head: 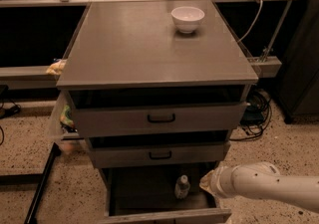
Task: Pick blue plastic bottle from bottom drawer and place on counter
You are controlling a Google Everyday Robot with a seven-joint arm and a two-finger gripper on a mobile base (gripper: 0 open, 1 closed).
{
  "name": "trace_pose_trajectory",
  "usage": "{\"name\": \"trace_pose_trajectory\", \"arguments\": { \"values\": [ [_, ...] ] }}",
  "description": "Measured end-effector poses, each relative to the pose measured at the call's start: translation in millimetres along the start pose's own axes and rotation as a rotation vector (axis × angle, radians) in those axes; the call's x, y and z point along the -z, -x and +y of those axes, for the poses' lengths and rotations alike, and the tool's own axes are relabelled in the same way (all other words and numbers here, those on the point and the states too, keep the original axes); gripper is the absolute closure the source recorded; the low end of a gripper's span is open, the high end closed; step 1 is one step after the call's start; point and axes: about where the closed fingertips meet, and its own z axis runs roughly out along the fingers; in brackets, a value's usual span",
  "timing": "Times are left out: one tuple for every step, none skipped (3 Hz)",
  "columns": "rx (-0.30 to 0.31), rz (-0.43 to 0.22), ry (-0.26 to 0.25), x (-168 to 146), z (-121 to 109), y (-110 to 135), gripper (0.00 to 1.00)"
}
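Claw point(209, 184) dim at bottom drawer point(144, 189) edge, grip state unreadable; blue plastic bottle point(182, 187) upright just beside, apart

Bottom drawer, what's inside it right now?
The blue plastic bottle stands upright in the bottom drawer, the pincer close beside it. The back, under the middle drawer, is hidden.
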Motion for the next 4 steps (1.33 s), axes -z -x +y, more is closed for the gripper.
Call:
{"name": "trace_pose_trajectory", "arguments": {
  "values": [
    [-0.035,-0.032,0.028,-26.4,-4.5,-15.4,1.00],
    [-0.073,-0.096,0.084,-59.6,-8.1,-35.1,1.00],
    [-0.129,-0.204,0.174,-88.7,1.0,-54.4,1.00],
    [-0.092,-0.220,0.214,-103.6,2.5,-66.7,1.00]
  ]
}}
